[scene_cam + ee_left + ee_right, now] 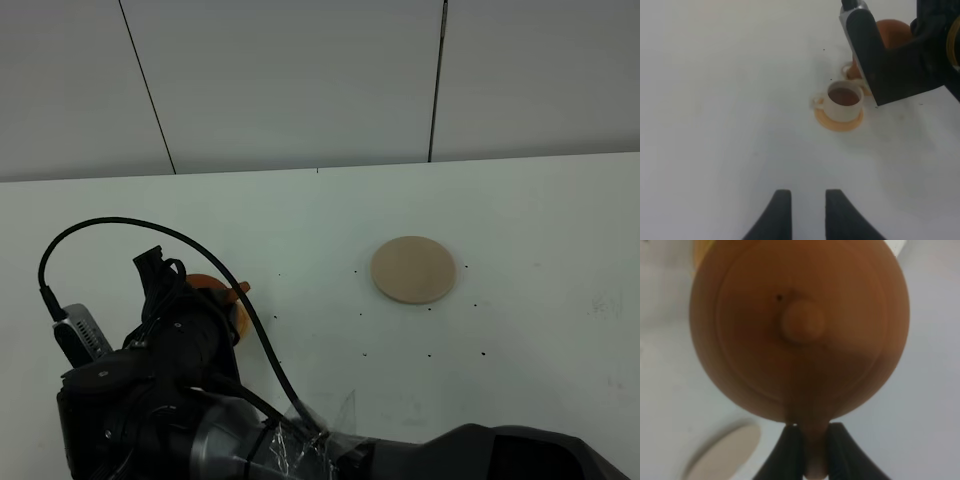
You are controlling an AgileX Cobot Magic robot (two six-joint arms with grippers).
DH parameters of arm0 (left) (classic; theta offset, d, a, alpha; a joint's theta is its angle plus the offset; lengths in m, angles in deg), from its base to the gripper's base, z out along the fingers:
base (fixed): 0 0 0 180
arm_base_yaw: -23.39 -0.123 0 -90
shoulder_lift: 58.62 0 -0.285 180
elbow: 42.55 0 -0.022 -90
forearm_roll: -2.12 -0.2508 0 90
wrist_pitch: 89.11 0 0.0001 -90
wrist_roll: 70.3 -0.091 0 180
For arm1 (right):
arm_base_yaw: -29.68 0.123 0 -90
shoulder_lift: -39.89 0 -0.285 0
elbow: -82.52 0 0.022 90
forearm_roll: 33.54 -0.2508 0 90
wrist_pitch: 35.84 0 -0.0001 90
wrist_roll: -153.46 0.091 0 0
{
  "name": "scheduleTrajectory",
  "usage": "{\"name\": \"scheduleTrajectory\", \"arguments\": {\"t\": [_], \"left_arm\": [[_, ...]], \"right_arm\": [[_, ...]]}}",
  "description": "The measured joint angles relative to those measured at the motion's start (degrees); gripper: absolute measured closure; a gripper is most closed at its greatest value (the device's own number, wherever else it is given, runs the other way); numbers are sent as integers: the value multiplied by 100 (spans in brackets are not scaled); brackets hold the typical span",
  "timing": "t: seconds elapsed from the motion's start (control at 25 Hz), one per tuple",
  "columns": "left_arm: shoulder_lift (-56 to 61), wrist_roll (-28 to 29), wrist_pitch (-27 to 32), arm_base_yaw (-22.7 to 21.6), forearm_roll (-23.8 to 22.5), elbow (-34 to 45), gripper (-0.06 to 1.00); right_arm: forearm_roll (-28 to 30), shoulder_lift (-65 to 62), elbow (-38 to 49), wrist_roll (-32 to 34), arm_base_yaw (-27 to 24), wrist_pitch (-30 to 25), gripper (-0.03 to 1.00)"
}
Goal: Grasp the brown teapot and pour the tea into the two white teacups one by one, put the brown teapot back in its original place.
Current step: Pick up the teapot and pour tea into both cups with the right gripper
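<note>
One arm (905, 55) hides the second teacup (852, 72) behind the filled cup (844, 101).

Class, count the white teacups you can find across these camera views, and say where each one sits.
2. One teacup, holding brown tea, stands on an orange saucer in the left wrist view. A second teacup sits just behind it, mostly hidden by the right arm and teapot.

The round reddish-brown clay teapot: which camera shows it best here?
The right wrist view: the round reddish-brown clay teapot fills the frame, lid knob clear, handle pinched in the right gripper. The left wrist view shows only a rounded piece behind the arm; in the exterior high view the arm hides nearly all of it.
</note>
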Motion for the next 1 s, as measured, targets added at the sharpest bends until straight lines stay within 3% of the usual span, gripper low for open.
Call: {"name": "scheduleTrajectory", "arguments": {"t": [0.4, 1.0], "left_arm": [[0, 0, 0, 0, 0, 0, 71], [0, 0, 0, 0, 0, 0, 70]], "right_arm": [[-190, -68, 0, 288, 0, 6, 87], [-1492, -243, -829, 515, -220, -5, 87]]}}
